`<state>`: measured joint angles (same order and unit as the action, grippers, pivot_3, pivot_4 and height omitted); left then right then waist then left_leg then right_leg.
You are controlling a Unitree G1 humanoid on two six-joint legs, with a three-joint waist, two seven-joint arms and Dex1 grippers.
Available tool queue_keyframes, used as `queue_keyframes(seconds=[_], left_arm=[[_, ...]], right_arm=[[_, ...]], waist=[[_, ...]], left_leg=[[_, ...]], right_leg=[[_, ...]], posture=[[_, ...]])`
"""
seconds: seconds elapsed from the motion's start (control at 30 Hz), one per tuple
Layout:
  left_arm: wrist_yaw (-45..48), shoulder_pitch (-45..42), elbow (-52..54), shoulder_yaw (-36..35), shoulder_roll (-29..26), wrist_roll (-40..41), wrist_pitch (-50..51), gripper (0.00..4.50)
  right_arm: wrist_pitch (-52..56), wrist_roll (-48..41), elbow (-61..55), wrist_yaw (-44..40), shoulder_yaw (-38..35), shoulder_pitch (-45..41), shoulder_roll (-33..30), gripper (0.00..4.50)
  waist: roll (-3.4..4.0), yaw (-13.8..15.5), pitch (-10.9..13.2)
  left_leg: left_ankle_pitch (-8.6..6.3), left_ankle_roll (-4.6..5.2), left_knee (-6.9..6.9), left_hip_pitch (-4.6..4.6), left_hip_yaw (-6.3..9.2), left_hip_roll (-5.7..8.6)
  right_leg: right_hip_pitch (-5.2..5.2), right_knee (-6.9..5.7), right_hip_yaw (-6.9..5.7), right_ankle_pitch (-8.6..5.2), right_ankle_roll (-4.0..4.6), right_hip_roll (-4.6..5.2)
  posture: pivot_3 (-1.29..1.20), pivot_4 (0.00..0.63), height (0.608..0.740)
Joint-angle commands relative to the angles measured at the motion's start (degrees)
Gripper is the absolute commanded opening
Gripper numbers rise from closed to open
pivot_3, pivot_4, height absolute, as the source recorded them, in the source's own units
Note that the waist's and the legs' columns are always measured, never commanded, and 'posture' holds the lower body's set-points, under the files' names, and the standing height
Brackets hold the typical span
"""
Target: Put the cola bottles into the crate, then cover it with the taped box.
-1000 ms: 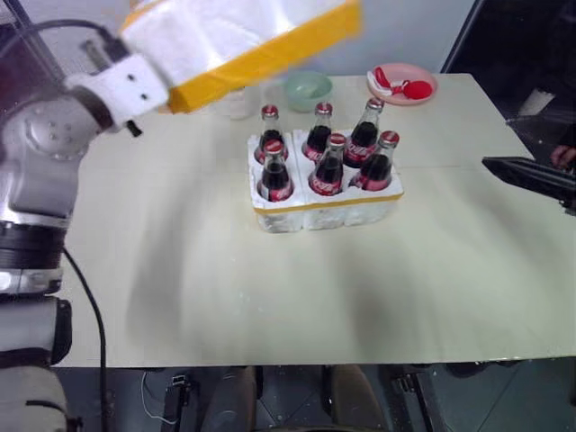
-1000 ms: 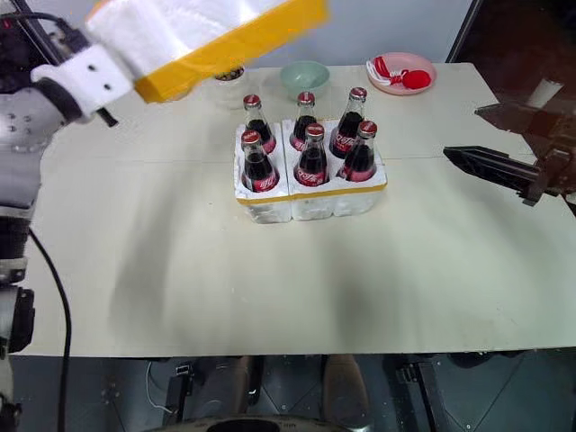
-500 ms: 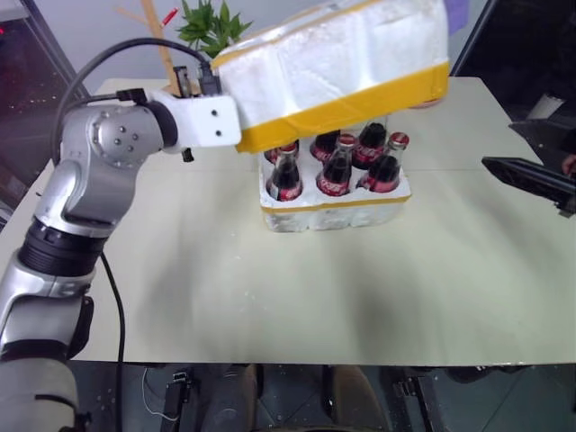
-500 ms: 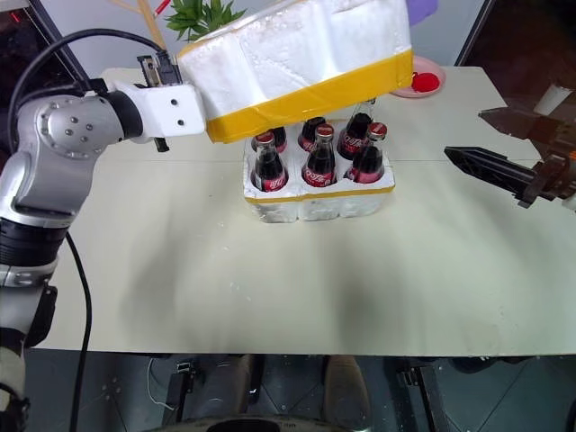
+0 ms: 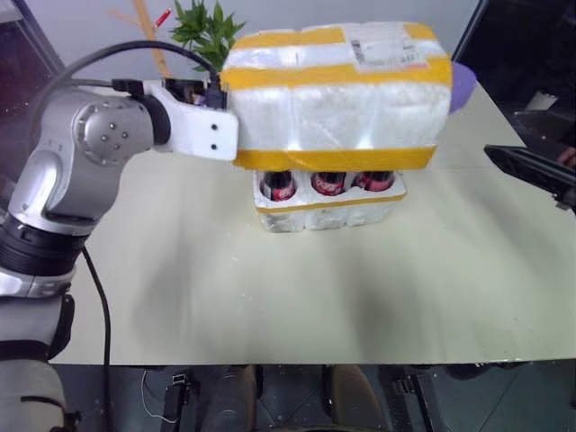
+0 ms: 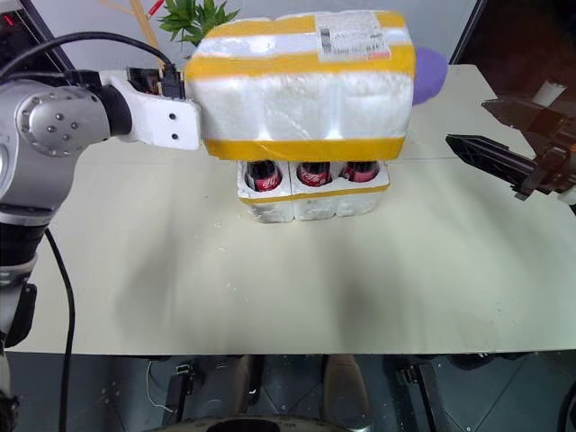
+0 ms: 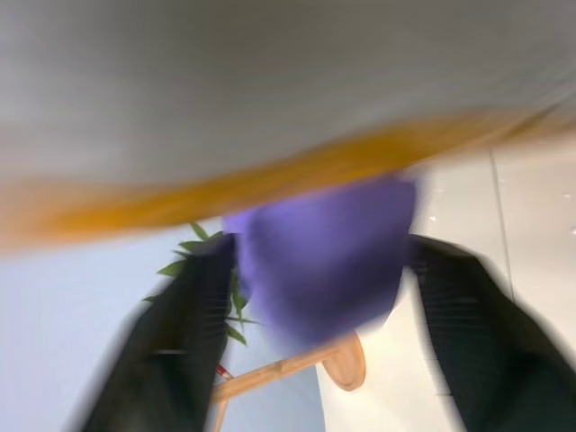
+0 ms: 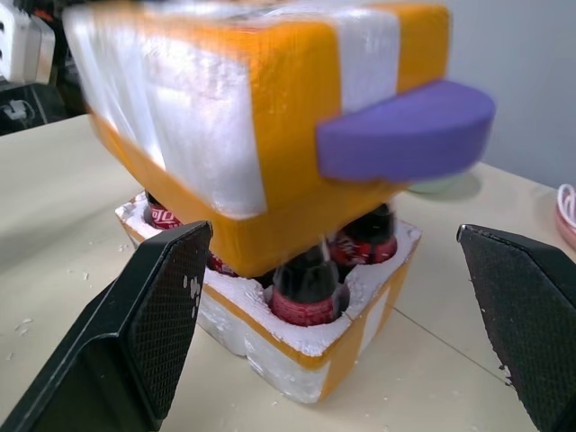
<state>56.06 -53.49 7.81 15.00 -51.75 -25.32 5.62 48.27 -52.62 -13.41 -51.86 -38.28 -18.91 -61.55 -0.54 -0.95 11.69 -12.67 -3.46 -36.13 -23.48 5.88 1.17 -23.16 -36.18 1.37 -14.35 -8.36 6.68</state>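
The taped box, white foam with yellow bands and a shipping label on top, sits level over the cola bottles. Its lower rim stands a little above the crate. Only the red labels of three front bottles show in the gap; their necks and caps are hidden. My left gripper is at the box's left end, its fingers apart, with the box's edge blurred just beyond them. My right gripper hangs open to the right of the crate, apart from it.
The crate stands mid-table on the pale tabletop, with wide bare room in front and to both sides. A purple rounded thing shows past the box's right end. A green plant stands behind the table's far left.
The box has rolled from tilted to level and come down over the bottles, hiding their tops. The right arm has stayed where it was.
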Motion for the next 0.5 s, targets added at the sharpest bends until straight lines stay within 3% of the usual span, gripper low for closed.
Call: queue_keyframes(seconds=[0.03, 0.5], left_arm=[[0.41, 0.38, 2.55, -1.32, -0.66, -0.76, -0.3, 4.46], [3.33, 3.37, 6.88, -4.18, 1.56, 4.7, 8.17, 4.46]], right_arm=[[-1.34, -0.8, -0.39, 0.24, -0.28, -1.5, 0.05, 4.5], [-3.43, 0.12, 0.71, -1.92, 4.21, -3.71, -0.81, 4.5]], waist=[[0.0, -0.01, 0.0], [0.0, -0.04, 0.0]], left_leg=[[0.0, 0.0, 0.0, 0.0, 0.0, 0.0], [0.0, 0.0, -0.01, 0.0, 0.01, 0.0]], right_leg=[[0.0, 0.0, 0.0, 0.0, 0.0, 0.0], [0.0, -0.01, 0.0, 0.0, 0.0, 0.0]], posture=[[0.0, 0.15, 0.739], [0.0, 0.15, 0.739]])
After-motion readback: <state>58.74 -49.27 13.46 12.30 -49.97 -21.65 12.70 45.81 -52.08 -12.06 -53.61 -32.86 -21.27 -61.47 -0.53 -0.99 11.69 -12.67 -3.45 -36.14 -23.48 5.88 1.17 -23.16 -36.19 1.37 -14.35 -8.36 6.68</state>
